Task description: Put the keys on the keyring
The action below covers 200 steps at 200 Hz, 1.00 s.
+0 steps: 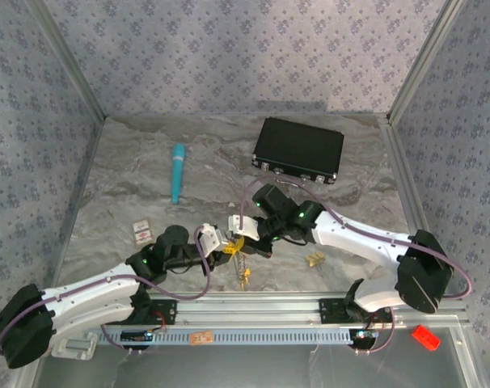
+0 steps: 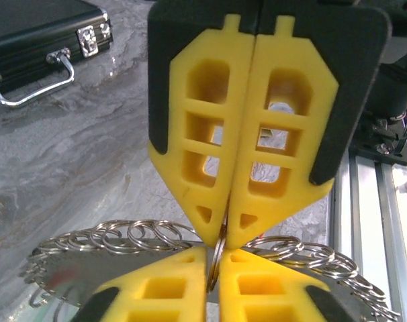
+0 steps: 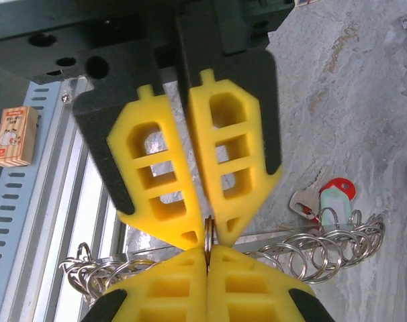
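Two robot arms meet over the near middle of the marble table. The left gripper and right gripper stand tip to tip, each pair of yellow fingers pinched tight on the same thin ring, seen edge-on. The keyring, strung with small silvery rings, arcs out either side of the pinch, partly hidden behind the fingers and cut off at the frame's edge. Whether the pinched ring is its own wire cannot be told. Keys with red and whitish tags lie at the arc's end. A wooden block by the near rail bears a red-topped label, its print too small to read.
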### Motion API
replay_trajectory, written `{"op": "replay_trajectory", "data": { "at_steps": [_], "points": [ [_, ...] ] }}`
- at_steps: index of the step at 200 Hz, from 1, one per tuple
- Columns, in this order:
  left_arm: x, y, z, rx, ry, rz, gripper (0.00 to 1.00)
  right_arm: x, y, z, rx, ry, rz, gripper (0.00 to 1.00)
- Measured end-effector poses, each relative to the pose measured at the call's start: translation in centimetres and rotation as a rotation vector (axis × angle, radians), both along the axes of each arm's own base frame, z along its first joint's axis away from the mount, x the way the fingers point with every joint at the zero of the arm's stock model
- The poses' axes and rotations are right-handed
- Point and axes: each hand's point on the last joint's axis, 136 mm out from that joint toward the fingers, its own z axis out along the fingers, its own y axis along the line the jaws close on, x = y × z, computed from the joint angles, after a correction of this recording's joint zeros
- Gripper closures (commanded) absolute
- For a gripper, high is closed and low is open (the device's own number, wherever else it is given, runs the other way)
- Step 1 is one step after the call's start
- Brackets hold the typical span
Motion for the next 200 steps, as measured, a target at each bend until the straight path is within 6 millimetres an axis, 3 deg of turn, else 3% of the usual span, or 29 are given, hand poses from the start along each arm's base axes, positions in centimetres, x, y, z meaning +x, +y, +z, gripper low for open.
{"op": "replay_trajectory", "data": {
  "at_steps": [27,77,108,125,145,156,181,200],
  "points": [
    [-0.2,-0.1,0.1,-0.001,-0.004,-0.011,1.0,0.3,-0.1,0.1,0.019,0.008,-0.02,0.72],
    [0.0,-0.3,0.8,-0.027,-0.024,-0.01,1.0,1.2,-1.3,0.1,0.128,0.083,-0.102,0.68],
    [0.1,-0.4,1.2,-0.042,-0.036,-0.01,1.0,0.9,-0.9,0.2,0.158,0.112,-0.091,0.71],
    [0.1,-0.4,1.3,-0.045,-0.038,-0.009,1.0,0.9,-0.6,0.3,0.172,0.121,-0.086,0.81],
    [0.2,-0.3,1.1,-0.042,-0.037,0.0,1.0,0.7,-0.5,0.3,0.176,0.135,-0.082,1.0],
    [0.2,-0.2,1.0,-0.042,-0.034,0.0,1.0,0.7,-0.6,0.2,0.174,0.138,-0.079,1.0],
    [0.4,-0.2,0.9,-0.042,-0.029,0.012,0.77,0.5,-0.7,0.2,0.164,0.138,-0.073,1.0],
    [0.6,0.0,0.9,-0.036,-0.037,0.025,0.75,0.3,-0.7,0.0,0.125,0.127,-0.057,1.0]
  ]
}}
